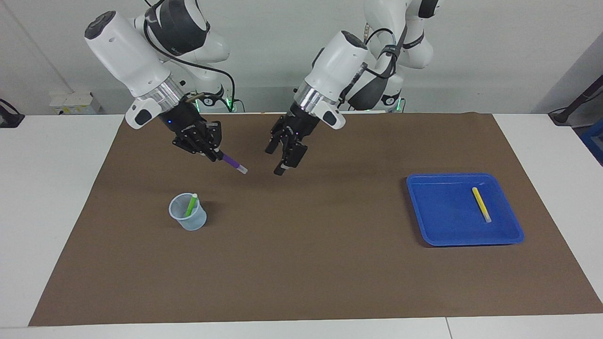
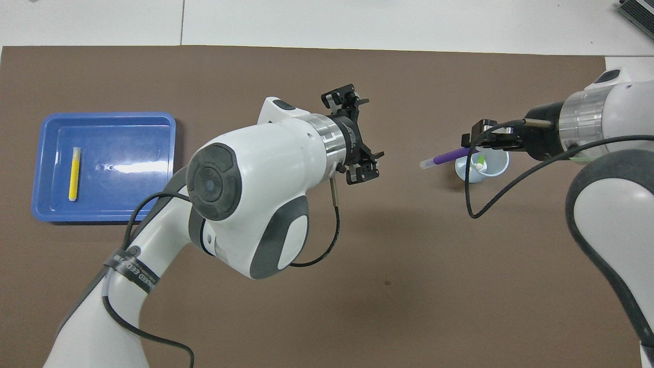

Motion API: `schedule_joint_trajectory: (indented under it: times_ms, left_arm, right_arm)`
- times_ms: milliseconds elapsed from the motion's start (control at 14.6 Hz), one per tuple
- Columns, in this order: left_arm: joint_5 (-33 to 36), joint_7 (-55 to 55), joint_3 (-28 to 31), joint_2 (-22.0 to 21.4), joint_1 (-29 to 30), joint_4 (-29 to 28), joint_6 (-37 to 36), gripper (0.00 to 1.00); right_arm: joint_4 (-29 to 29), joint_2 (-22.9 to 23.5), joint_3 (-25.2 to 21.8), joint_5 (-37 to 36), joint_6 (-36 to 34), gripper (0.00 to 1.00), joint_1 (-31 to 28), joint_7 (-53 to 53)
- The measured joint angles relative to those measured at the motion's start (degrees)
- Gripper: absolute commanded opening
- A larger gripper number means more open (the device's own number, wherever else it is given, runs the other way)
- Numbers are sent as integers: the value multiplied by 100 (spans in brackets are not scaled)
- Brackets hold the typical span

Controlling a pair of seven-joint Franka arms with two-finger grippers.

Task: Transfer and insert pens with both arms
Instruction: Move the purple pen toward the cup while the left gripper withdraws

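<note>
My right arm (image 1: 127, 52) comes down from the upper left of the facing view, forearm slanting toward the frame's centre, wrist bent so the right gripper (image 1: 217, 155) points down and sideways over the brown mat (image 1: 301, 263). Its fingertips are clamped on the dark end of the slim purple marker pen (image 1: 232, 163), which juts out at a downward slant with its pale whitish tip free in the air. In the overhead view I see that pen (image 2: 449, 156) sticking out from the gripper (image 2: 472, 145) at the right of the frame, partly over the rim of the small translucent pale-blue plastic cup (image 2: 483, 166).

That cup (image 1: 188, 213) stands on the mat in the left-centre of the facing view, below the right gripper in the frame. The green marker pen (image 1: 191, 205) leans inside it, white end up.

My left arm (image 1: 337, 61) drops in from the top centre of the facing view, forearm angled down toward the middle of the mat. The left gripper (image 1: 285, 162) hangs in the air with its fingers spread apart and nothing between them, well clear of the purple pen's tip. From overhead its two fingers (image 2: 340, 97) stand wide either side of the wrist.

The shallow blue rectangular plastic tray (image 1: 424, 212) sits at the right of the facing view, and the yellow marker pen (image 1: 481, 204) lies flat in it, pale end toward the frame's bottom.
</note>
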Motion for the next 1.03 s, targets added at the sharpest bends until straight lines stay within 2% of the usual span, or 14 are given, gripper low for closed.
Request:
schedule_joint_trajectory:
  times_ms: [69,137,274,618,1029]
  left_arm:
    - [0,-5,14,-1,148,0,-7,98]
    - [1,-3,21,-3,306,0,-54,90]
    - [47,231,56,-17,559,-6,-387,94]
    - [61,2218,95,-212,1418,-268,-1386,94]
    - [67,4881,104,-453,2118,-486,-2472,94]
  right_arm:
    - [4,1,-1,-135,-25,0,-71,-154]
    - [5,4,-3,-297,-72,0,-159,-348]
    - [6,11,-10,-635,-152,0,-322,-708]
    - [2,103,-21,-1353,-183,0,-609,-1479]
    - [-3,616,-23,-1714,227,0,-729,-1839]
